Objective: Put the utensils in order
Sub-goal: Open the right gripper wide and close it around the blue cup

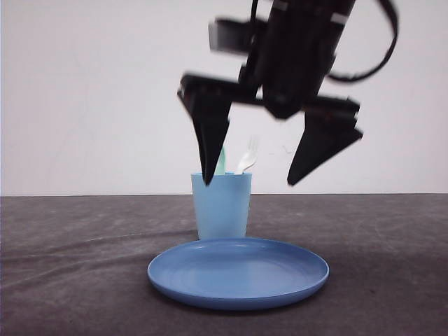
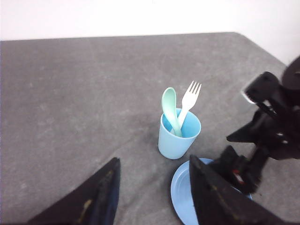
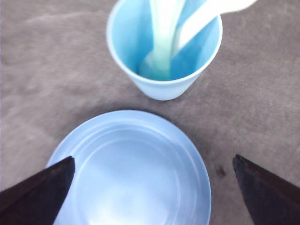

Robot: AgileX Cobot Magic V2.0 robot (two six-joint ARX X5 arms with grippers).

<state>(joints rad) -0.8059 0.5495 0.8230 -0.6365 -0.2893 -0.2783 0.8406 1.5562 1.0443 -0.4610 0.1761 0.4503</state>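
The white fork (image 1: pixel 248 155) and the mint-green spoon (image 1: pixel 221 162) stand together in the light blue cup (image 1: pixel 222 206), heads up. From the left wrist the fork (image 2: pixel 189 99) leans beside the spoon (image 2: pixel 169 105). My right gripper (image 1: pixel 249 183) hangs open above the cup and the blue plate (image 1: pixel 238 273), holding nothing. In its own view the right gripper (image 3: pixel 153 158) spreads wide over the plate (image 3: pixel 131 164), with the cup (image 3: pixel 159 86) beyond. My left gripper (image 2: pixel 153 159) is open and empty, a short way from the cup (image 2: pixel 174 140).
The dark grey tabletop (image 1: pixel 77 266) runs back to a white wall. The right arm (image 2: pixel 274 126) stands beside the plate (image 2: pixel 180 192) in the left wrist view. Bare table lies on both sides of the cup.
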